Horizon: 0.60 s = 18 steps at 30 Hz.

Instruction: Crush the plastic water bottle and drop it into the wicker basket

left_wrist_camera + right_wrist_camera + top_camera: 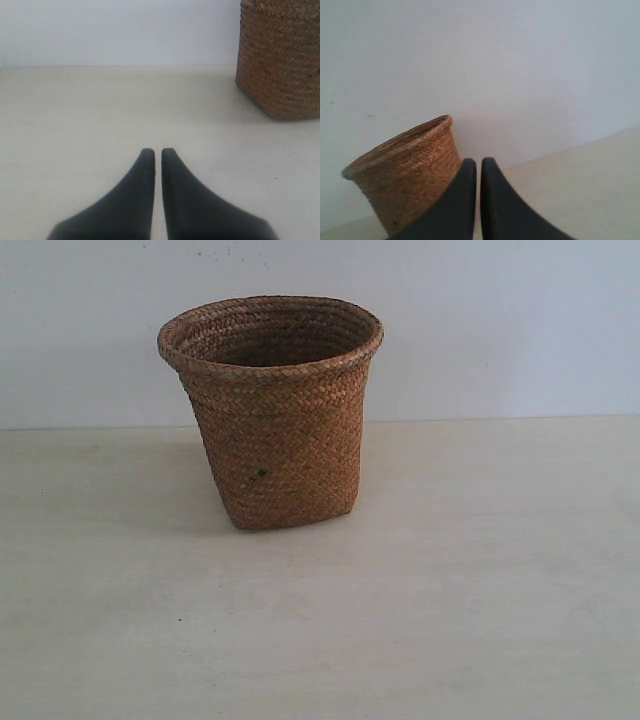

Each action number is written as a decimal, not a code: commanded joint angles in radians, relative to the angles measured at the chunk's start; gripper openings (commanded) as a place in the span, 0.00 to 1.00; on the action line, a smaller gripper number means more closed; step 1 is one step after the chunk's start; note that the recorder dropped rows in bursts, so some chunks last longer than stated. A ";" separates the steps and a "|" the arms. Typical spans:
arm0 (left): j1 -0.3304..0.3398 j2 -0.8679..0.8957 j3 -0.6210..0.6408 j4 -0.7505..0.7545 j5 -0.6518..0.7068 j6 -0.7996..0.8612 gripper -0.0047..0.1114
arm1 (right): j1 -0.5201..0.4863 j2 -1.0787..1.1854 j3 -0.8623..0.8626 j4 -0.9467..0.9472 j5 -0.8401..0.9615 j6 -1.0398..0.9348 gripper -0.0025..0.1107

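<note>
Wicker basket (275, 430) upright near table (500, 590) back edge; left fingers (137, 200), right fingers (457, 200) closed.

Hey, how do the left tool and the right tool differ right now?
The left tool points level across the table, with the wicker basket standing clear of it. The right tool is rolled, the table edge slanting in its view, and it overlaps the basket there. Both are black, shut and empty.

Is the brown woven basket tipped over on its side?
No, the tall brown woven wicker basket stands upright on the pale table, with its round open rim facing up.
</note>
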 commanded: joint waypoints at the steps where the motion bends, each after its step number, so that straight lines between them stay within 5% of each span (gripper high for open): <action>1: 0.003 -0.003 0.004 0.004 -0.011 -0.013 0.08 | -0.006 -0.004 0.006 0.514 0.147 -0.608 0.02; 5: 0.003 -0.003 0.004 0.004 -0.011 -0.013 0.08 | -0.006 -0.004 0.006 0.588 0.250 -0.848 0.02; 18: 0.003 -0.003 0.004 0.004 -0.011 -0.013 0.08 | -0.006 -0.004 0.006 0.493 0.494 -0.888 0.02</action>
